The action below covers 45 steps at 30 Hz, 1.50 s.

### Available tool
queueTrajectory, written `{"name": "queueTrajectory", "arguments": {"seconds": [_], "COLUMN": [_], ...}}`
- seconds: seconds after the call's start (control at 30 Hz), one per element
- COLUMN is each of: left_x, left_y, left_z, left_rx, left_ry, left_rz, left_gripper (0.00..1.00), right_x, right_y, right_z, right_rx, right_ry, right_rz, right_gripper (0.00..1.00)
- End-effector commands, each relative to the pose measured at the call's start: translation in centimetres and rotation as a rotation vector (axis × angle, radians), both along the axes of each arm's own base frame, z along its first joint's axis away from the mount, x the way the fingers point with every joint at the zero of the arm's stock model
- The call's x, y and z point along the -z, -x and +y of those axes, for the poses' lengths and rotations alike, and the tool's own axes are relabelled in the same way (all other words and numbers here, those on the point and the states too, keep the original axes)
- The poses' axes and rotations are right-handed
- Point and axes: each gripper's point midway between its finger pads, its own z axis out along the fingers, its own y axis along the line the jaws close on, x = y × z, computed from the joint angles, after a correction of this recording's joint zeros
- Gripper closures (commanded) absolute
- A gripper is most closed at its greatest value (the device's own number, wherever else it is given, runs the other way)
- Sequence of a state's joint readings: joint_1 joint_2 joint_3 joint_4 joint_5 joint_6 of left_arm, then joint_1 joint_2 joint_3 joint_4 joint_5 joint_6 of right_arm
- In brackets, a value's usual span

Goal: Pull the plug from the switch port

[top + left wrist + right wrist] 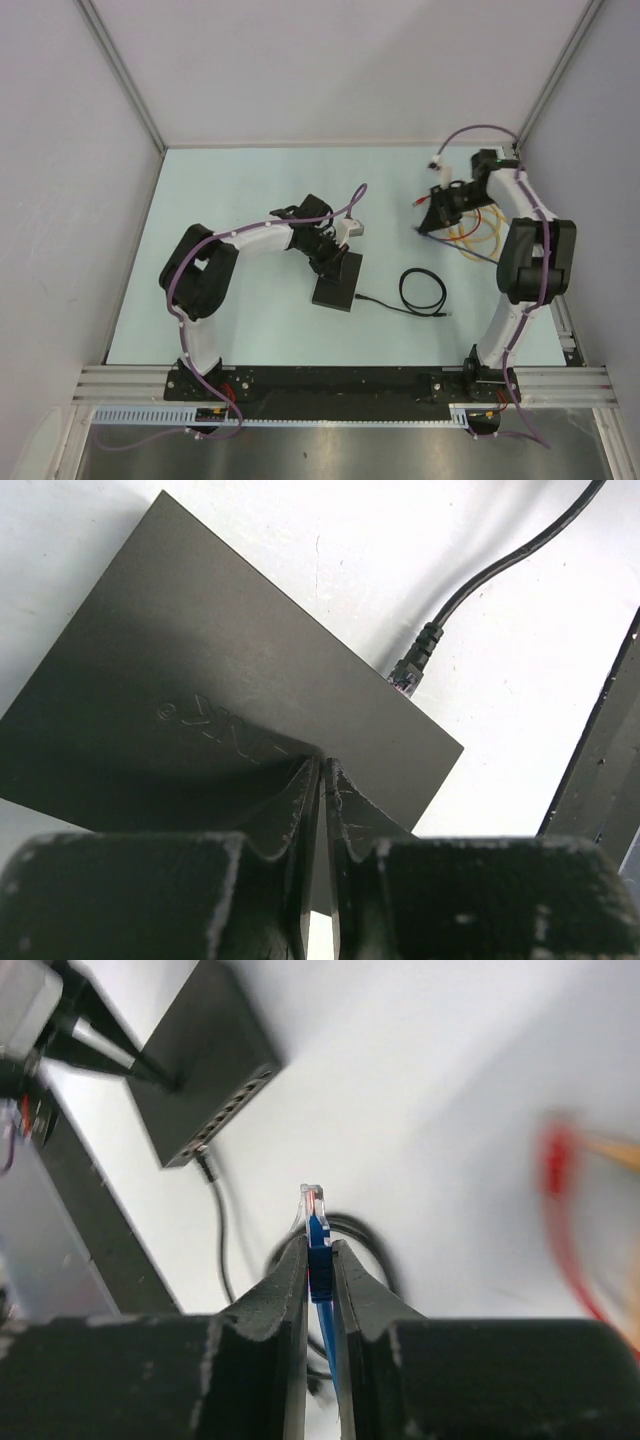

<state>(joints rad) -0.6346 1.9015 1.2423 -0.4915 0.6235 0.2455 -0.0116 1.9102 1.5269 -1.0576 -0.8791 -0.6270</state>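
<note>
Looks done: pinching blue plug point(313, 1205) in right tool point(318, 1245) toward the bench's point(250, 180) far right corner. Steadies switch point(200, 680) with left tool point(322, 765), pressed together; leaves a black cable point(480, 580) plugged in.

We count one flat matte-black rectangular switch box point(337, 280) at centre frame, one round black cable point(423, 292) looped to its right, and one blue cable with a clear plug point(316, 1228). We count two white-and-black robot arms, the left arm point(250, 238) and the right arm point(527, 200). The tangled orange-yellow cable loops point(475, 238) at upper right we cannot count singly.
</note>
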Motion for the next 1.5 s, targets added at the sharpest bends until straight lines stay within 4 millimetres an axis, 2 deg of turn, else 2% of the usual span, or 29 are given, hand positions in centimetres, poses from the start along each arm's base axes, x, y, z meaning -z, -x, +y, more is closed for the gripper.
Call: {"name": "queueTrajectory", "arguments": {"seconds": [0.0,0.07,0.1,0.17,0.33,0.37,0.43,0.5,0.53,0.57,0.63,0.67,0.73,0.8,0.83,0.87,0.9,0.93,0.97,1.03,1.13,1.2,1.23,1.27,1.3,1.33,1.37,1.43,1.47], "left_x": [2.2,2.5,2.4,2.9,1.7,1.5,1.7,1.8,1.8,1.6,0.9,0.8,0.1,-1.0,-1.7,-2.5,-4.0,-6.4,-7.9,-12.2,-16.1,-15.6,-15.9,-13.4,-12.9,-11.9,-9.9,-8.3,-6.6], "left_y": [0.9,1.0,0.8,0.9,0.2,0.1,0.0,-0.4,-0.5,-0.7,-1.0,-1.1,-1.2,-1.3,-1.4,-1.4,-2.1,-2.4,-2.9,-4.0,-5.1,-5.1,-5.2,-4.6,-4.8,-4.4,-3.2,-2.9,-2.1], "left_z": [1.6,1.5,1.1,0.6,-0.9,-1.0,-0.8,-0.8,-0.8,-0.8,-1.1,-1.1,-0.9,-0.8,-0.8,-0.8,-1.0,-1.1,-1.2,-0.9,0.4,1.5,2.2,3.3,3.5,4.0,4.8,5.4,6.1], "left_rx": [0.013,0.018,0.021,0.033,0.038,0.039,0.032,0.030,0.033,0.031,0.031,0.030,0.025,0.017,0.008,0.002,-0.014,-0.031,-0.044,-0.081,-0.141,-0.157,-0.174,-0.188,-0.228,-0.231,-0.226,-0.252,-0.267], "left_ry": [-0.094,-0.099,-0.094,-0.106,-0.092,-0.086,-0.095,-0.105,-0.109,-0.110,-0.103,-0.104,-0.096,-0.085,-0.078,-0.078,-0.063,-0.032,-0.020,0.017,0.043,0.026,0.031,-0.010,0.002,0.010,-0.011,-0.028,-0.055], "left_rz": [-0.014,-0.003,-0.009,0.003,-0.006,-0.009,-0.013,-0.024,-0.030,-0.036,-0.048,-0.054,-0.072,-0.105,-0.115,-0.125,-0.161,-0.207,-0.242,-0.334,-0.435,-0.452,-0.475,-0.443,-0.438,-0.402,-0.361,-0.355,-0.323], "left_gripper": [0.87,0.86,0.86,0.86,0.86,0.85,0.85,0.85,0.85,0.85,0.85,0.85,0.85,0.84,0.83,0.82,0.80,0.78,0.76,0.71,0.62,0.60,0.59,0.58,0.57,0.56,0.56,0.56,0.55], "right_x": [-6.1,-8.5,-11.2,-13.3,-18.9,-19.3,-18.0,-15.0,-13.5,-11.0,-8.8,-9.7,-12.3,-15.3,-17.0,-17.8,-18.1,-18.3,-20.0,-20.3,-21.7,-22.2,-20.5,-21.7,-20.8,-18.5,-18.1,-18.0,-16.0], "right_y": [-3.7,-5.6,-7.0,-8.5,-11.2,-11.6,-12.7,-14.1,-14.5,-15.0,-16.5,-17.6,-18.4,-19.1,-18.7,-18.2,-17.6,-17.1,-16.0,-14.4,-11.3,-8.6,-7.6,-5.9,-4.8,-3.2,-2.0,0.6,1.8], "right_z": [-6.0,-8.1,-8.6,-9.6,-9.6,-9.5,-9.5,-10.1,-10.4,-11.4,-12.4,-14.0,-13.6,-15.5,-15.2,-17.1,-16.7,-15.9,-14.7,-13.3,-8.0,-4.5,-3.4,-0.8,0.4,1.5,2.7,4.0,4.0], "right_rx": [0.128,0.198,0.224,0.308,0.386,0.411,0.423,0.467,0.480,0.518,0.553,0.620,0.640,0.787,0.895,1.013,1.007,0.975,0.941,0.891,0.665,0.508,0.463,0.412,0.372,0.332,0.304,0.281,0.277], "right_ry": [0.032,0.034,0.019,-0.012,-0.080,-0.096,-0.086,-0.035,-0.016,0.050,0.143,0.247,0.322,0.450,0.463,0.540,0.532,0.508,0.454,0.421,0.253,0.168,0.134,0.083,0.058,0.039,-0.005,-0.032,-0.023], "right_rz": [-0.197,-0.242,-0.302,-0.305,-0.459,-0.448,-0.431,-0.384,-0.365,-0.334,-0.337,-0.383,-0.476,-0.571,-0.581,-0.586,-0.574,-0.564,-0.585,-0.574,-0.548,-0.539,-0.483,-0.510,-0.489,-0.426,-0.398,-0.376,-0.321], "right_gripper": [1.00,1.00,1.00,1.00,1.00,1.00,1.00,1.00,0.94,0.69,0.53,0.45,0.39,0.13,0.01,0.00,0.00,0.00,0.00,0.00,0.00,0.00,0.00,0.00,0.00,0.00,0.00,0.00,0.00]}}
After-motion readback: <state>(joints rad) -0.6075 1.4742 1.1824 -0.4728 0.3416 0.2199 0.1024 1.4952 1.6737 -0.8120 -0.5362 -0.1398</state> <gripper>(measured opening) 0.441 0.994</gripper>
